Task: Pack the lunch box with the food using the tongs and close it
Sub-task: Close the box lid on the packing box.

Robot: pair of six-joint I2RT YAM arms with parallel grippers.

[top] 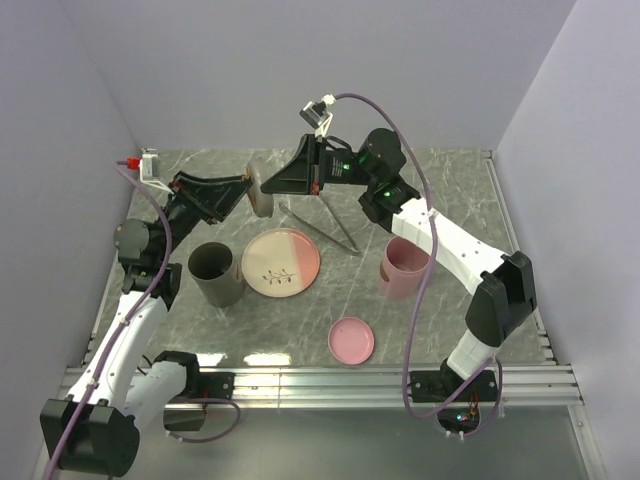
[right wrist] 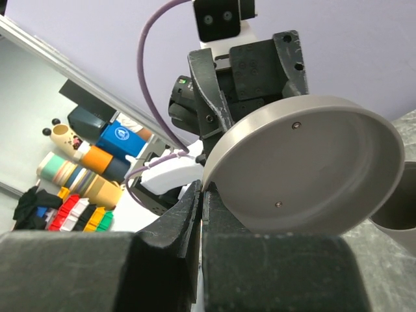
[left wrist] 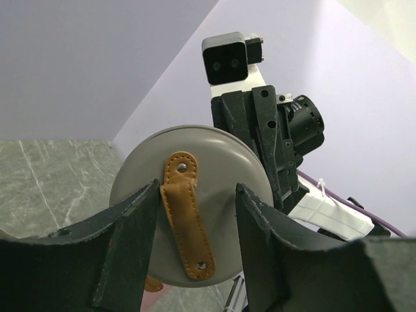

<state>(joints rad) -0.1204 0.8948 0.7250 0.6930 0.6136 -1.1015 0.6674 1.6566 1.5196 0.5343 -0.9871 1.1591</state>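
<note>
A round grey lunch box lid (top: 263, 205) with a tan leather strap (left wrist: 185, 214) hangs on edge above the table's far middle. My right gripper (right wrist: 203, 188) is shut on the lid's rim (right wrist: 218, 170). From the other side, my left gripper (left wrist: 197, 188) is open, one finger on each side of the strap. The grey lunch box tub (top: 215, 272) stands uncovered left of the plate (top: 300, 255). The silver tongs (top: 325, 228) lie on the table behind the plate, held by neither gripper. No food shows on the plate or elsewhere.
A pink tub (top: 405, 265) stands right of the plate, under my right arm. Its pink lid (top: 352, 338) lies flat near the front edge. Purple walls close in the marble table on three sides; a metal rail runs along the front.
</note>
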